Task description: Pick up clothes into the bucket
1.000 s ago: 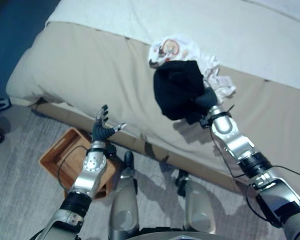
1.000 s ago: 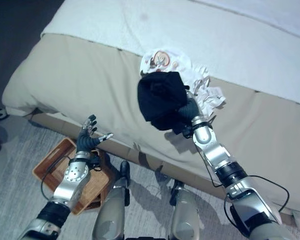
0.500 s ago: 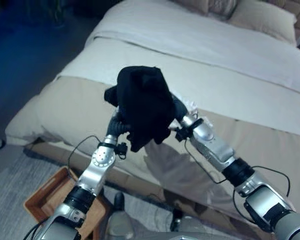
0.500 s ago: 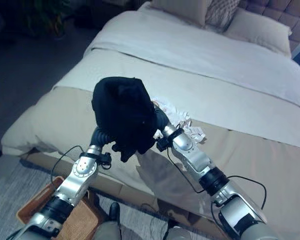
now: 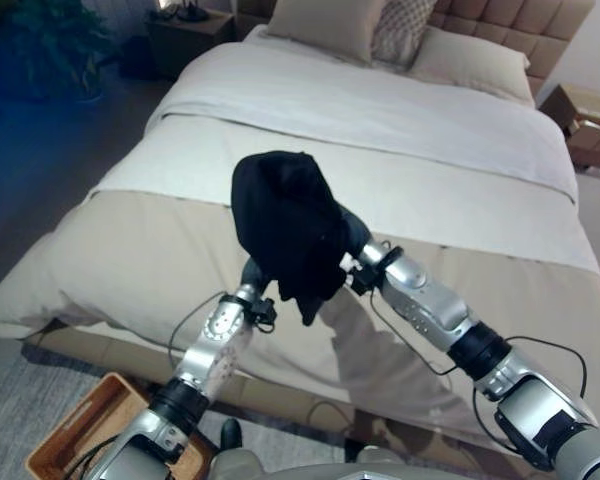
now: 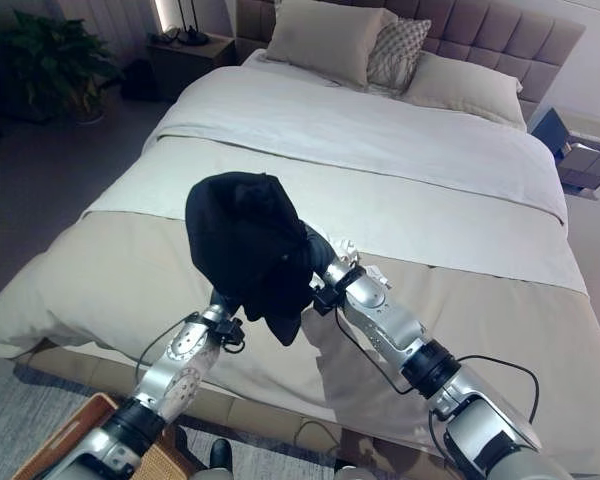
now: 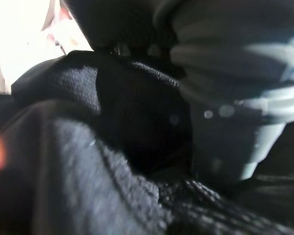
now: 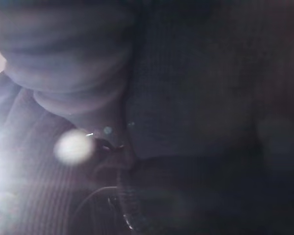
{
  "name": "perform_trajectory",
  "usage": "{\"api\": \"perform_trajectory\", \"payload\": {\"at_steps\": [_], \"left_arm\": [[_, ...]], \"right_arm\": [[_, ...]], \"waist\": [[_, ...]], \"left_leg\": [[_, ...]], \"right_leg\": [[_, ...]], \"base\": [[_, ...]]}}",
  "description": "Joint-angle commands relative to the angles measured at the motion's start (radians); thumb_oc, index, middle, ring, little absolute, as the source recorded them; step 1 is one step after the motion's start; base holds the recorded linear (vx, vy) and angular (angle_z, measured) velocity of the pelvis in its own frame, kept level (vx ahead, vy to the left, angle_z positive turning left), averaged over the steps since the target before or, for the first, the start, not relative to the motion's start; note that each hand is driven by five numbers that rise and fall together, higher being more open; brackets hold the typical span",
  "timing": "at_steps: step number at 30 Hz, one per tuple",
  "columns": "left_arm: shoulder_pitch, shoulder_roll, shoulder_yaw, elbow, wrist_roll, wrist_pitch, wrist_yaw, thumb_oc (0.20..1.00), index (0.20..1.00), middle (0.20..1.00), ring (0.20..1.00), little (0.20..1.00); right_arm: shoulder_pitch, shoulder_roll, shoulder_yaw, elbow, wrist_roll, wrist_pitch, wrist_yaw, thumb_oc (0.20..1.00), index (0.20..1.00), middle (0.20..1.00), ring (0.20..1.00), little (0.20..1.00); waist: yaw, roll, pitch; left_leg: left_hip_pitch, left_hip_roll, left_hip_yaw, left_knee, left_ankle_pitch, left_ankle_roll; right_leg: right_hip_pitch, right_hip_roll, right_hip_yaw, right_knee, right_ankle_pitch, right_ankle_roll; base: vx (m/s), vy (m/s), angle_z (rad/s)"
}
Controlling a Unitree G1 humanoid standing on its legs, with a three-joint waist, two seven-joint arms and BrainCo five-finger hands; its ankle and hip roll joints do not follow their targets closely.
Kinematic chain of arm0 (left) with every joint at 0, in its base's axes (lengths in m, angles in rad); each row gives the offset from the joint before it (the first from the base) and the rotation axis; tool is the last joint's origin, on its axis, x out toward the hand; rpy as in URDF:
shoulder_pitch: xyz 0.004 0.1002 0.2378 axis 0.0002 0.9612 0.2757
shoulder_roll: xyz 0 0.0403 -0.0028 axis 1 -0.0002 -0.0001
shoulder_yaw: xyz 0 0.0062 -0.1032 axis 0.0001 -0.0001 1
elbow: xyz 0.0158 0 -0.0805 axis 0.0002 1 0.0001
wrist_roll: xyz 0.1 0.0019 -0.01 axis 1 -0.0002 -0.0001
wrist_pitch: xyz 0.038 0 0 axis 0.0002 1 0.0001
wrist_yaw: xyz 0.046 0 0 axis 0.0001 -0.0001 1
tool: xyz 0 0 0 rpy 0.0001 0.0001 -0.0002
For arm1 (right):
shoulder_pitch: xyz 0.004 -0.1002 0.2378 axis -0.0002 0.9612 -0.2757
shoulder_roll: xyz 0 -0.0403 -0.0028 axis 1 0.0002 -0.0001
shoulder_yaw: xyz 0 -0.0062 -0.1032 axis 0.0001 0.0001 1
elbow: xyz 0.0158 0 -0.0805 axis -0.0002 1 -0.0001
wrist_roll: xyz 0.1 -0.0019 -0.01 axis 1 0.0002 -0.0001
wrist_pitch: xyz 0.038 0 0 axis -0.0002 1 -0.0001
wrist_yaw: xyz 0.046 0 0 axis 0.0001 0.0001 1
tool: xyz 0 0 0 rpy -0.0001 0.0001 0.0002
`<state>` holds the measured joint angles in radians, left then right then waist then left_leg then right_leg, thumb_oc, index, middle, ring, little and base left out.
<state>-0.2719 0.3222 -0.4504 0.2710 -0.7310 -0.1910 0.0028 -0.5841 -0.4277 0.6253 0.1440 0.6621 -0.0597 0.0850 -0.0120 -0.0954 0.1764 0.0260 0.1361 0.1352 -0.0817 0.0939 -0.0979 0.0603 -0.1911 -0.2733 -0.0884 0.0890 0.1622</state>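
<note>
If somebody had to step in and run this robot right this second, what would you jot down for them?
Both arms are raised over the foot of the bed, meeting under a black garment.
Left robot hand and right robot hand: fingers buried in the cloth, so the grip can't be confirmed.
A white patterned garment peeks out on the bed behind the right wrist.
The wooden basket sits on the floor at lower left.
Done: black garment lifted. Left: put it in the basket, then fetch the white one.

black garment (image 5: 285, 225), beige-and-white bed (image 5: 460, 160), brown basket (image 5: 75, 430)
</note>
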Motion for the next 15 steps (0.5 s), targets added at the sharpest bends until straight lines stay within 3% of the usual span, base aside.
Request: {"api": "perform_trajectory", "payload": {"at_steps": [1, 9, 15], "left_arm": [[-0.083, -0.042, -0.005, 0.023, -0.053, -0.045, -0.022, 1.0, 1.0, 1.0, 1.0, 1.0], [-0.107, -0.111, 0.072, 0.042, -0.201, -0.068, 0.004, 1.0, 1.0, 1.0, 1.0, 1.0], [-0.053, -0.115, 0.132, -0.012, -0.308, -0.063, -0.036, 1.0, 1.0, 1.0, 1.0, 1.0]], "right_arm": [[-0.035, 0.053, 0.018, -0.146, 0.078, -0.053, 0.039, 0.2, 0.2, 0.2, 0.2, 0.2], [0.028, 0.058, -0.001, -0.162, 0.085, -0.053, 0.048, 0.2, 0.2, 0.2, 0.2, 0.2], [0.097, -0.018, -0.069, -0.147, -0.106, -0.059, 0.04, 0.2, 0.2, 0.2, 0.2, 0.2]], "waist": [[0.006, -0.032, -0.028], [-0.005, -0.033, -0.031], [-0.01, -0.028, -0.037]], "left_leg": [[0.012, 0.041, 0.022, 0.033, -0.046, -0.022], [0.02, 0.042, 0.027, 0.034, -0.05, -0.021], [0.033, 0.042, 0.029, 0.035, -0.057, -0.019]], "right_leg": [[-0.001, -0.084, -0.036, 0.032, 0.028, 0.068], [0.0, -0.083, -0.028, 0.037, 0.024, 0.068], [0.009, -0.083, -0.027, 0.037, 0.02, 0.069]], "base": [[0.0, 0.0, 0.0], [0.0, -0.001, 0.0], [0.02, -0.003, -0.06]]}}
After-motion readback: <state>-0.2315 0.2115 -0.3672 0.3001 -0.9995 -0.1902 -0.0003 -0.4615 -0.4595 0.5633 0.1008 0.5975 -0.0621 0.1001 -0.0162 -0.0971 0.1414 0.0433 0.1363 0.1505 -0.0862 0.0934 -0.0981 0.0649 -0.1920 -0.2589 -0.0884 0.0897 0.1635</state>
